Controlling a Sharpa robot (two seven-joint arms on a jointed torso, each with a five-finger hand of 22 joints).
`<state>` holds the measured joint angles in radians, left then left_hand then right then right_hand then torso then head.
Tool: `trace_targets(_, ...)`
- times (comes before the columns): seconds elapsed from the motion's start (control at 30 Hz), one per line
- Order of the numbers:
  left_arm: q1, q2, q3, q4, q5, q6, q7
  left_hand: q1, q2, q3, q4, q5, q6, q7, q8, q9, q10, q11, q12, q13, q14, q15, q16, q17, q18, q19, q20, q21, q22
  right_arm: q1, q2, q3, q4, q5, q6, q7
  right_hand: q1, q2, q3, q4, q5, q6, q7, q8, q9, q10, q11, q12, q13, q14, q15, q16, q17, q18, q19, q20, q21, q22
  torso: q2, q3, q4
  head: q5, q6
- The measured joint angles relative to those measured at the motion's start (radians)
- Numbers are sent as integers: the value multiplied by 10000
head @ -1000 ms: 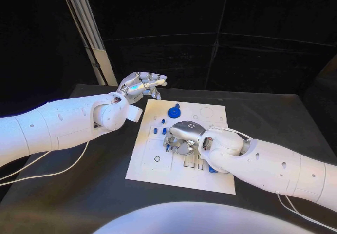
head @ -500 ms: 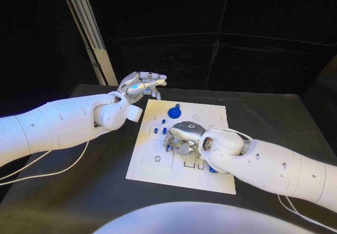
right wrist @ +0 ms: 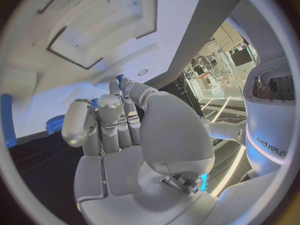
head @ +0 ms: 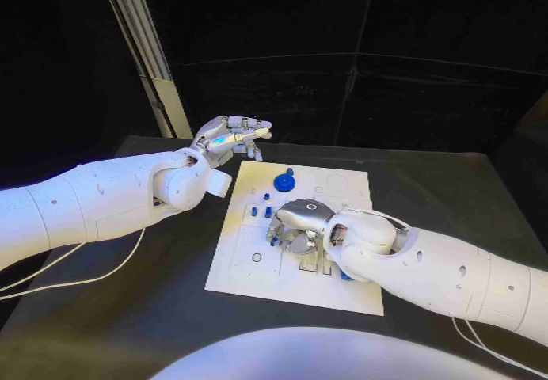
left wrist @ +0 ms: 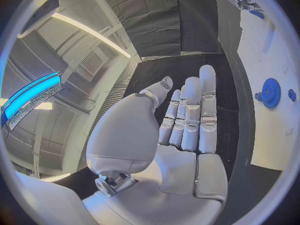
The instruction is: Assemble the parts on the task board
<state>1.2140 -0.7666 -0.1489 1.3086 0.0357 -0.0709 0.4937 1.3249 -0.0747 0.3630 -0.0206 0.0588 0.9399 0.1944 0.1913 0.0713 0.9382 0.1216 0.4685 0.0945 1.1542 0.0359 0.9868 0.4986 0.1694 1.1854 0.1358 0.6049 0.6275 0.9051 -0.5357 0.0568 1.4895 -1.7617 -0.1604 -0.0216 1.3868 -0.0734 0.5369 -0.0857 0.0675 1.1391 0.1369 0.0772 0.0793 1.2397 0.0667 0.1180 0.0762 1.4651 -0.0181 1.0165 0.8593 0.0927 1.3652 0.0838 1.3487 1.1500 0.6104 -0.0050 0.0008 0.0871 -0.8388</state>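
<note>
Overhead, left hand (head: 232, 134) empty, fingers extended; right hand (head: 299, 223) on task board (head: 245, 265), grip unclear.

The worktop (head: 137, 309) is black. The task board (head: 245, 273) is white, marked with thin dark outlines. A blue gear (head: 283, 184) and small blue pegs (head: 260, 211) sit on it. Both arms are white; the left hand (head: 232, 134) and right hand (head: 299, 223) are silver with white segments. White cables (head: 69, 273) trail over the black surface.
</note>
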Motion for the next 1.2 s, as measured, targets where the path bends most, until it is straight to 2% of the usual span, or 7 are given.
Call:
trace_targets(0.23,0,15,0,-6,0,5,-6,0,0,0,0,0,0,0,0,-4,0,0,0,0,0,0,0,-5,0,0,0,0,1,-5,7,-1,-4,-16,0,-18,0,0,-29,-28,0,-2,-2,0,2,0,0,-46,1,0,0,34,-17,0,0,0,0,-1,-9,0,0,-2,15)
trace_targets(0.43,0,18,-1,-7,0,7,-15,0,0,0,0,0,0,0,0,-4,0,0,0,0,0,0,0,-5,0,0,0,0,-10,-5,63,2,-33,-89,0,-79,-171,-66,-89,-22,60,-129,123,-50,-48,-132,112,-158,-23,0,0,58,-99,0,-54,54,0,-40,-9,0,-1,-13,23)
trace_targets(0.47,0,19,-1,-7,0,7,-18,0,0,0,0,0,0,0,0,-4,0,0,0,0,0,0,0,-5,0,0,0,0,-10,-5,72,2,-37,-107,0,-94,-173,-64,-94,-17,60,-161,129,-50,-55,-165,82,-181,-28,0,0,58,-119,1,-88,88,0,-51,-9,0,0,-14,24)
trace_targets(0.6,0,19,-1,-7,0,10,-28,0,0,0,0,0,0,0,0,-4,0,0,0,0,0,0,0,-5,0,0,0,0,-10,-5,110,0,-47,-240,-3,-181,-331,-221,-205,40,117,-285,178,-113,-69,-252,136,-253,-46,37,36,58,-160,1,-126,127,0,-86,-9,-2,0,-15,22)
trace_targets(0.83,0,17,-2,-12,0,17,-49,0,0,0,0,0,0,0,0,-3,0,0,39,0,0,0,0,-21,0,0,0,-39,-9,-14,136,-21,-52,-452,-5,-324,-397,-287,-265,45,117,-319,144,-113,-74,-322,137,-272,-56,0,75,58,-193,1,-126,126,-1,-99,-4,-3,-1,-10,27)
trace_targets(1.03,0,18,-2,-20,0,23,-71,0,0,0,0,0,0,0,0,-3,0,0,38,0,0,0,0,-21,0,0,0,-39,-8,-14,136,-31,-64,-491,-4,-365,-478,-291,-293,73,167,-420,186,-112,-86,-395,210,-311,-55,0,75,58,-193,1,-162,162,-1,-117,2,-1,-5,-9,4)
trace_targets(1.2,0,24,-2,-34,1,28,-89,0,0,0,0,0,0,0,0,-3,0,0,38,0,0,0,0,-20,0,0,0,-39,-8,-15,123,-32,-69,-490,-3,-369,-478,-291,-293,73,167,-421,186,-113,-86,-431,173,-348,-61,0,75,58,-207,1,-162,162,-1,-129,2,3,-6,-9,4)
